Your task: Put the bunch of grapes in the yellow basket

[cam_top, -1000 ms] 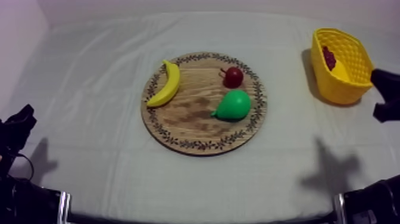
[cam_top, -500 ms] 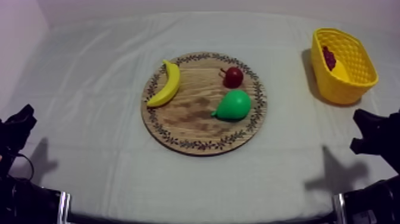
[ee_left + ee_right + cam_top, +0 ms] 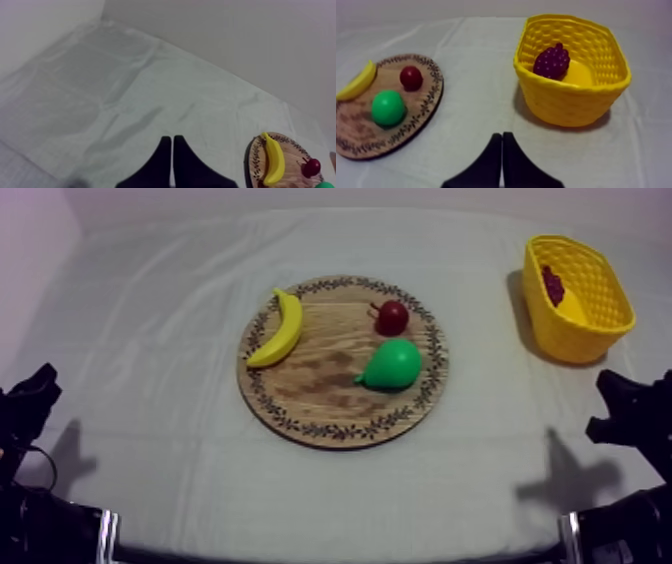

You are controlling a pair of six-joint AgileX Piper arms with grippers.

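- Grapes (image 3: 551, 61) lie inside the yellow basket (image 3: 571, 102), towards its left wall (a dark purple bunch on the yellow floor).
- That basket stands on the grey-white cloth (image 3: 150, 338) at the far right, well apart from the wooden board (image 3: 320, 383) in the middle.
- On the board, a banana (image 3: 280, 328) lies along the left rim, and a small red fruit (image 3: 392, 316) sits just behind a green pear (image 3: 392, 365) on the right half.
- Low at the right side, the right gripper (image 3: 502, 135) hangs over bare cloth on the near side of the basket. Its two black fingers are pressed together into a narrow wedge with nothing between them.
- Low at the left side, the left gripper (image 3: 172, 138) is likewise clenched on nothing, over bare cloth, with the banana end of the board off beyond it.
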